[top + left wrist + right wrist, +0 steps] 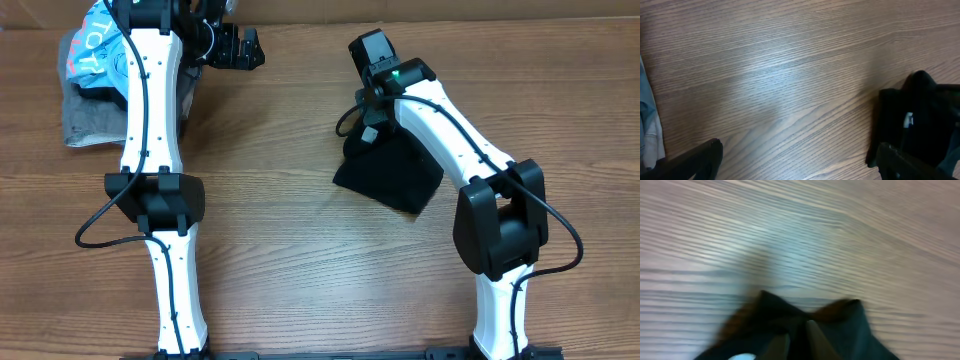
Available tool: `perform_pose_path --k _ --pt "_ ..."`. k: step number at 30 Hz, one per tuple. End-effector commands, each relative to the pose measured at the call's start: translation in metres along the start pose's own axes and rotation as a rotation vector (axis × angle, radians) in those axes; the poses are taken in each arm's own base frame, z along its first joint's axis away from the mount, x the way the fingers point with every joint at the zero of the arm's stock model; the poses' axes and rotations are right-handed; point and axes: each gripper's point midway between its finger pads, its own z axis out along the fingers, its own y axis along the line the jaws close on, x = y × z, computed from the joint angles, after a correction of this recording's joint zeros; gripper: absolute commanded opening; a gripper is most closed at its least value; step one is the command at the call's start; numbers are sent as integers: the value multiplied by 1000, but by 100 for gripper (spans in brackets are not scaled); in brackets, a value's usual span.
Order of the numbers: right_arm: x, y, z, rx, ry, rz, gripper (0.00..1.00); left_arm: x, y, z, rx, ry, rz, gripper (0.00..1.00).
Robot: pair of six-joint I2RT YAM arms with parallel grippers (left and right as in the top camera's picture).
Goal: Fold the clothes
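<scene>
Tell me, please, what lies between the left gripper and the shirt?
Only bare table: the overhead view shows plain wood between the left gripper and the shirt.

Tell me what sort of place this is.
Probably a robot lab bench for clothes-folding trials: a left arm and a right arm stand at a wood-grain table, with a black shirt and a pile of clothes on it.

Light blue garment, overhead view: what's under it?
A grey folded garment lies beneath the light blue garment, on the wooden table. The left arm hides part of the pile.
</scene>
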Motion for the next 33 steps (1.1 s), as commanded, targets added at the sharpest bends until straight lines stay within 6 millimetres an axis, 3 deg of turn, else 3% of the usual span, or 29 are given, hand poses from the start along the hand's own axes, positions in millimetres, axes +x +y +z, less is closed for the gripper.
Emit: perform_pose_path --k 1,2,3,7,12,16,20,24,29,33 --pt "-12 36 -13 -209 -28 6 78 -6 -9 -11 8 -33 43 100" --pt "-13 38 -18 -231 -19 27 91 -6 -9 -11 8 -30 42 100" --pt "-15 38 -24 -236 -15 51 98 -5 -10 -11 9 -27 43 100" --pt "-37 19 -71 -235 -35 182 100 -1 -16 -9 19 -10 67 100" --pt "-63 -43 -152 -220 -124 399 100 5 -56 1 152 11 200 100" --pt "-58 -108 -189 -171 -166 529 100 14 -95 22 225 41 332 100" --pt "-32 -157 -193 -111 -110 619 100 39 -137 55 287 120 472 100" --pt "-4 -183 -186 -71 -24 676 100 73 -174 90 341 215 559 100" --pt "5 -195 -184 -55 -1 701 100 104 -203 132 365 272 608 100" --pt "5 -195 -184 -55 -1 694 100 118 -200 162 285 305 554 100"
